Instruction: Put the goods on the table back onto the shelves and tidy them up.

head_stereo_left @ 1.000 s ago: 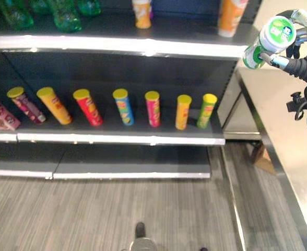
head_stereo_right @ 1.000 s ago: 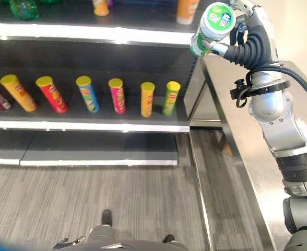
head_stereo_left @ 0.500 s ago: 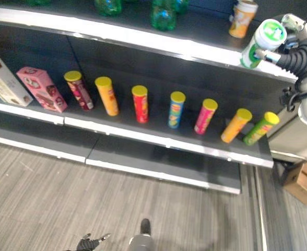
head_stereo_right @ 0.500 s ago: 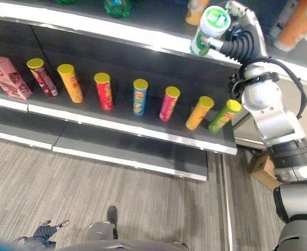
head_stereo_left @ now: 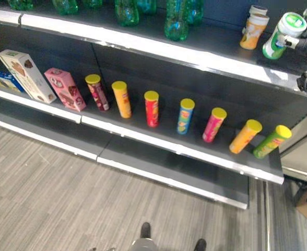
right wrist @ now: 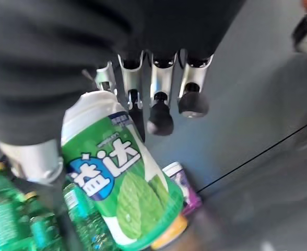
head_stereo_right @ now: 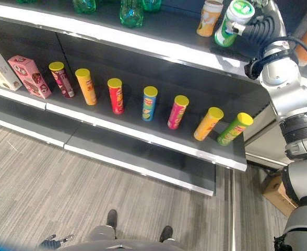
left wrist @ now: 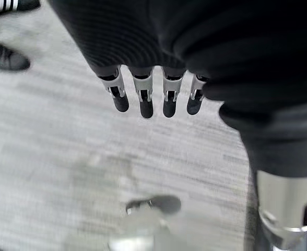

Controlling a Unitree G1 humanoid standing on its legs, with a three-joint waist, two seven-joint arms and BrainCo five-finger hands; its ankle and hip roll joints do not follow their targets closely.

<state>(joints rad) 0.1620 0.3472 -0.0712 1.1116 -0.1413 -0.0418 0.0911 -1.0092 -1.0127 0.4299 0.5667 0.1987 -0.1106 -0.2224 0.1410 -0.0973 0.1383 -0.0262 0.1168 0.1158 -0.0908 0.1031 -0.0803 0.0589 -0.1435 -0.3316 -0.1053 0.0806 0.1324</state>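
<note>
Far left on the middle shelf (head_stereo_left: pixel 143 137), a white box (head_stereo_left: pixel 25 75) leans beside a blue box (head_stereo_left: pixel 2 78), and next to them stands a pink box (head_stereo_left: pixel 65 89). Then comes the row of yellow-lidded tubes along that shelf, spaced apart: a maroon tube (head_stereo_left: pixel 97 92), an orange tube (head_stereo_left: pixel 121 99), a red tube (head_stereo_left: pixel 151 109), a blue tube (head_stereo_left: pixel 185 116), a pink tube (head_stereo_left: pixel 214 124), then an amber tube (head_stereo_left: pixel 245 136) and a green tube (head_stereo_left: pixel 272 141), those last two leaning well over to the right.

Up on the top shelf (head_stereo_left: pixel 158 44), green bottles (head_stereo_left: pixel 175 21) stand in a cluster left of centre. Further right sits an orange cup (head_stereo_left: pixel 254 31) with a pale lid.

And just right of that cup, here is the action: the right hand (head_stereo_right: pixel 262 26) is up at the top shelf, holding the green jar (head_stereo_left: pixel 282 34), white lid tilted toward us. The jar sits above the shelf surface beside the cup; whether it touches the shelf I cannot tell. In the right wrist view the jar (right wrist: pixel 123 183) lies against the palm, thumb side clasping it, while the fingers (right wrist: pixel 160 117) curl beside it over the dark shelf, with green bottles below.

The left hand (left wrist: pixel 153 63) hangs low over the grey floor (left wrist: pixel 65 157), fingers straight and side by side, holding nothing. A person's shoes (left wrist: pixel 7 57) show on the floor beyond it.
</note>
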